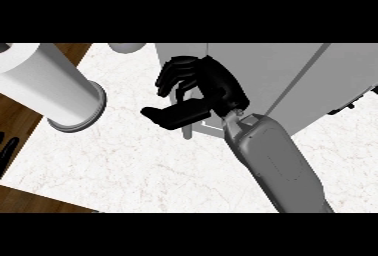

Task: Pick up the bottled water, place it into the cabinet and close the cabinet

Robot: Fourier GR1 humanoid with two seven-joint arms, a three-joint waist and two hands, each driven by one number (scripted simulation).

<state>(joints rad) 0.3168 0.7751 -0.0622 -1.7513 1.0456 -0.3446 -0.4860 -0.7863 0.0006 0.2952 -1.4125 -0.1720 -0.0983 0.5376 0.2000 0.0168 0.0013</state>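
Observation:
The grey-white cabinet [280,75] stands at the back right of the marble counter [148,165]. My right hand [199,95] lies against its front panel, right at the thin grey door handle [188,129], which sticks out below the palm. The fingers are relaxed and slightly bent over the door, the thumb points left, and nothing is held. No bottled water shows; the hand and the cabinet's walls hide whatever is inside. A dark sliver at the left edge looks like my left hand [6,150], low beside the counter.
A tall white cylinder on a grey round base [55,85] stands at the back left. Part of a white rounded object [127,47] peeks in at the top. Wooden floor [29,200] shows beyond the counter's left and front edges.

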